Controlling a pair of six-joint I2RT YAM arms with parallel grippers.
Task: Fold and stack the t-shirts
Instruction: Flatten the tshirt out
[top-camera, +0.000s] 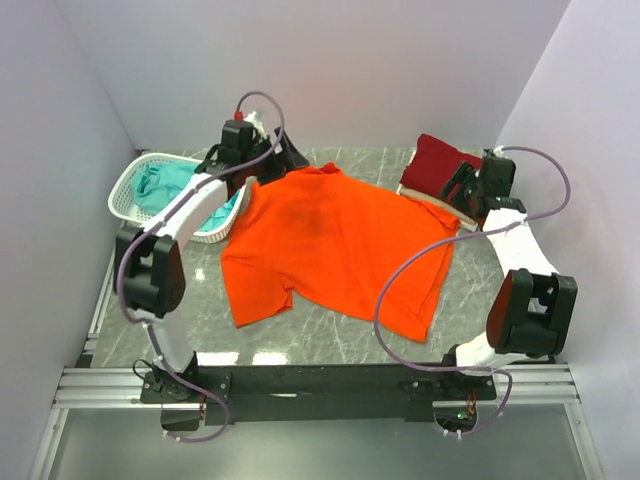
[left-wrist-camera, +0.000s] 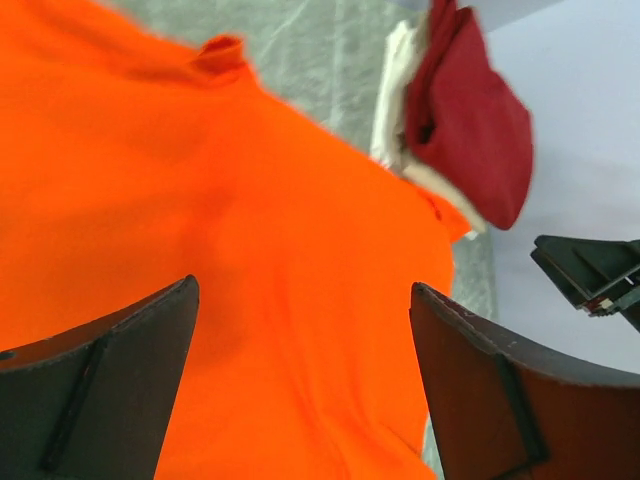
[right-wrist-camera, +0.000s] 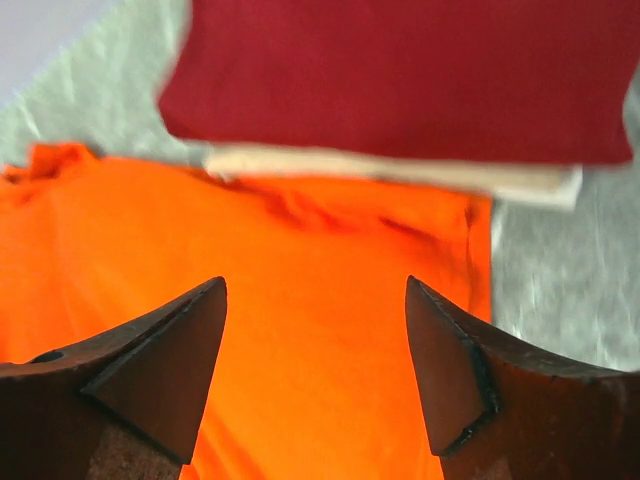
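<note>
The bright orange t-shirt (top-camera: 330, 245) lies spread flat across the middle of the table. The folded dark red t-shirt (top-camera: 435, 162) rests on the folded cream-white t-shirt (top-camera: 432, 204) at the back right. The teal t-shirt (top-camera: 165, 185) is bunched in the basket. My left gripper (top-camera: 270, 158) is open and empty above the orange shirt's back left edge; in the left wrist view (left-wrist-camera: 305, 290) the orange cloth (left-wrist-camera: 200, 250) fills the gap. My right gripper (top-camera: 457, 186) is open and empty beside the folded stack, over the orange shirt's right sleeve (right-wrist-camera: 300, 300), with the red shirt (right-wrist-camera: 400, 70) and cream shirt (right-wrist-camera: 400, 170) just ahead.
A white plastic lattice basket (top-camera: 128, 190) stands at the back left edge of the marble table (top-camera: 470, 290). White walls close in the back and both sides. The arm bases sit on the black rail (top-camera: 320, 380) at the near edge.
</note>
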